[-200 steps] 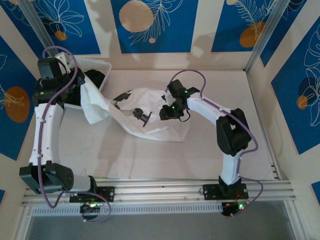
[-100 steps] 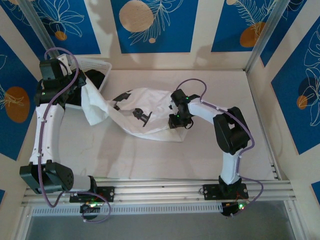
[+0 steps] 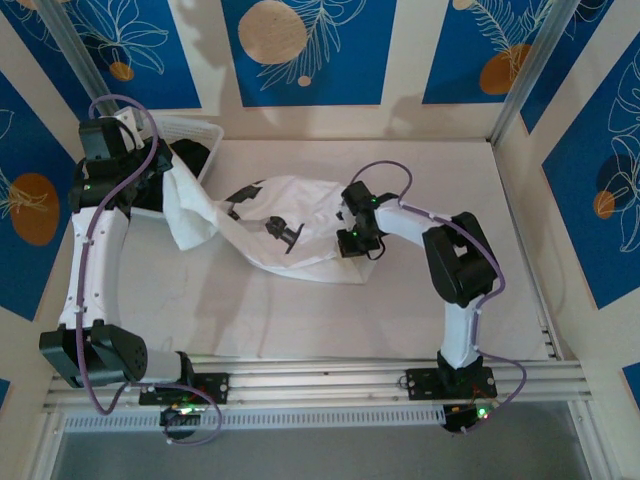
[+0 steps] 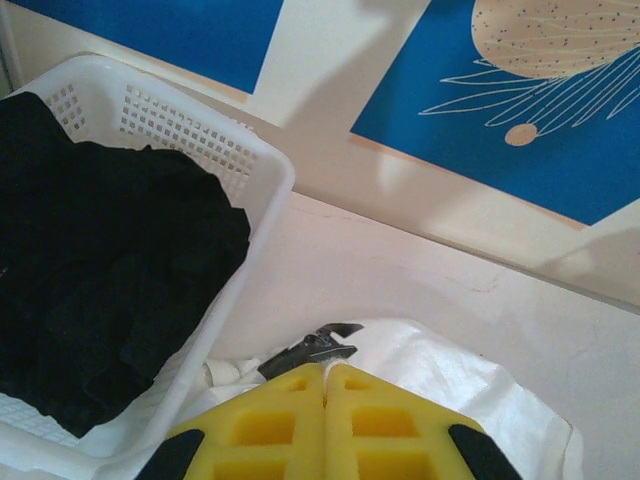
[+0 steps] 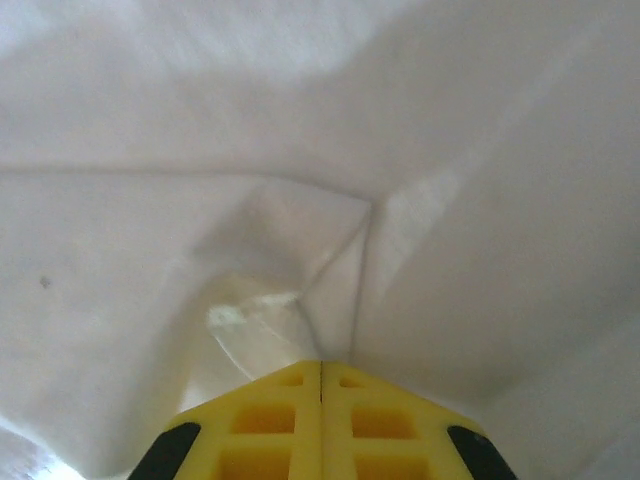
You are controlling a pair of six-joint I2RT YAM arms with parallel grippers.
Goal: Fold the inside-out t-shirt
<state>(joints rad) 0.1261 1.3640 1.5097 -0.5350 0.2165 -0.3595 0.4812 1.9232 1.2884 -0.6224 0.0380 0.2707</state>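
The inside-out t-shirt (image 3: pixel 305 235) is a white, crumpled sheet stretching from the basket at the left to the table's middle. My left gripper (image 3: pixel 171 184) holds its left end up beside the basket. In the left wrist view that gripper (image 4: pixel 325 367) is shut, with white cloth (image 4: pixel 480 395) pinched between the yellow fingers (image 4: pixel 265 425). My right gripper (image 3: pixel 350 245) is down on the shirt's right part. In the right wrist view it (image 5: pixel 321 362) is shut on a raised fold of the white cloth (image 5: pixel 330 240).
A white plastic basket (image 3: pixel 195 128) (image 4: pixel 170 125) at the back left holds a black garment (image 3: pixel 190 156) (image 4: pixel 100 270). Small dark marks (image 3: pixel 285 233) show on the shirt. Blue patterned walls (image 3: pixel 300 50) enclose the table (image 3: pixel 440 165) at the back and sides.
My right gripper has come down onto the shirt's right part and shut on a fold of it. The left arm has held still with its end of the shirt.
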